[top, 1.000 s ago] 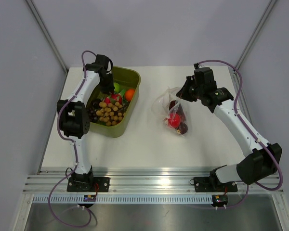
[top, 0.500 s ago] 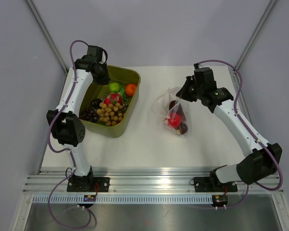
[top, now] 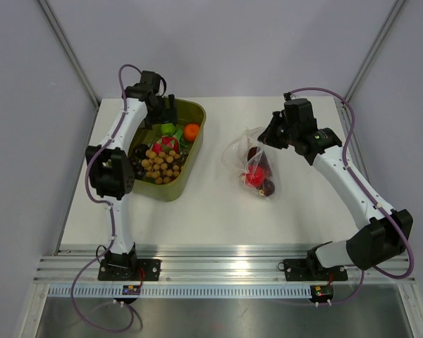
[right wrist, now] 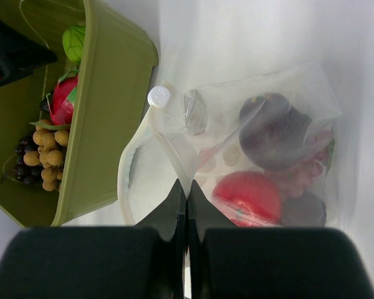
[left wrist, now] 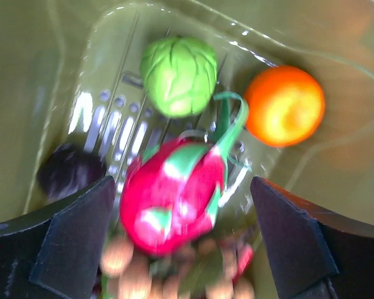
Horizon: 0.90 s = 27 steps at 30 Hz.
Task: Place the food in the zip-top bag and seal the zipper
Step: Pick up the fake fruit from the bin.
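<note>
My left gripper hangs open over the far end of the olive tub. In the left wrist view its gripper straddles a red-and-green fruit below, without touching it. Beyond lie a green fruit, an orange and a dark purple piece. The clear zip-top bag lies right of the tub with a red piece and dark purple pieces inside. My right gripper is shut on the bag's mouth edge, on the zipper strip. The mouth gapes toward the tub.
A cluster of small brown fruits and dark grapes fill the near half of the tub. A white round cap sits at the bag's corner next to the tub wall. Grey walls enclose the white table on three sides.
My left gripper lifted back out of the tub, then swung over its far end again and opened wide. The right arm and the bag have not moved.
</note>
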Tool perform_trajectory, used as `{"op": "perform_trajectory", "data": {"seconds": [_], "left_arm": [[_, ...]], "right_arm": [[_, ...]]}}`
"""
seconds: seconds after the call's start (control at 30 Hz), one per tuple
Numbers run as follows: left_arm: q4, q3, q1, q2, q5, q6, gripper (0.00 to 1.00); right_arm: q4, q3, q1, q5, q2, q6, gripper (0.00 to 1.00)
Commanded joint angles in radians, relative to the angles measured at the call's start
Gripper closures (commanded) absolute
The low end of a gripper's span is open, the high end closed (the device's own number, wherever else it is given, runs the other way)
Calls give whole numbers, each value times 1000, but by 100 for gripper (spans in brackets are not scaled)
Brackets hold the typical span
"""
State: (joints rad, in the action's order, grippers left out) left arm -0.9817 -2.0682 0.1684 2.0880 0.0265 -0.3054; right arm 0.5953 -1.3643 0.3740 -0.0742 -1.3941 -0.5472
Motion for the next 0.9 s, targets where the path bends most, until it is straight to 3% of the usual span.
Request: {"op": "perform_trajectory", "data": {"seconds": [0.0, 0.17, 0.33, 0.5, 0.63, 0.87], "left_arm": [[43, -93, 2, 76, -19, 19, 2], [47, -181, 0, 182, 3, 31, 2], [74, -176, 0, 240, 4, 32, 2], [89, -185, 0, 277, -13, 12, 9], [94, -182, 0, 284, -19, 5, 22], [117, -153, 0, 187, 9, 17, 57]], "right_arm": [[-46, -15, 5, -22, 27, -3, 100], [-40, -16, 6, -16, 27, 1, 100], [-37, -21, 6, -10, 23, 4, 100], [-37, -25, 5, -12, 15, 6, 100], [-35, -24, 5, -10, 15, 4, 100], [-37, -19, 5, -12, 20, 4, 100]]}}
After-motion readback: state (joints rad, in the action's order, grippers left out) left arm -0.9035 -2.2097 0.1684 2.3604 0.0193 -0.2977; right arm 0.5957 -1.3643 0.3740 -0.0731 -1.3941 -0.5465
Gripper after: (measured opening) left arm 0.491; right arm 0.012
